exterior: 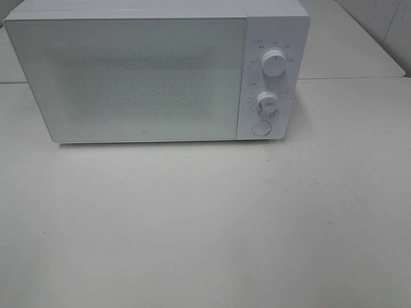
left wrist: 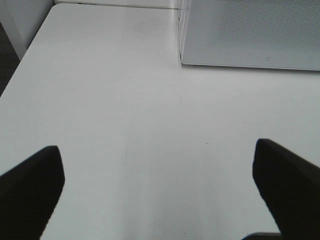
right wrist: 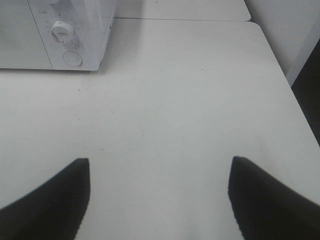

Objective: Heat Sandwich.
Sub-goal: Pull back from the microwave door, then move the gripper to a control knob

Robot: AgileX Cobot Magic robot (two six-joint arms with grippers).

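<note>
The sandwich is out of view in every frame. A white microwave (exterior: pixel 154 74) stands at the back of the table with its door shut; its control panel holds two knobs, one (exterior: pixel 274 64) above the other (exterior: pixel 266 102), over a round button (exterior: pixel 261 128). My left gripper (left wrist: pixel 157 175) hangs open over bare tabletop, the microwave's door corner (left wrist: pixel 250 35) ahead of it. My right gripper (right wrist: pixel 159 192) is open too, above bare table, with the microwave's panel (right wrist: pixel 67 40) ahead. Neither gripper shows in the exterior high view.
The white table (exterior: pixel 205 224) spreads in front of the microwave. Its left edge (left wrist: pixel 20 65) shows in the left wrist view and its right edge (right wrist: pixel 285 75) in the right wrist view, with dark floor beyond each. A second table (exterior: pixel 350 45) adjoins behind.
</note>
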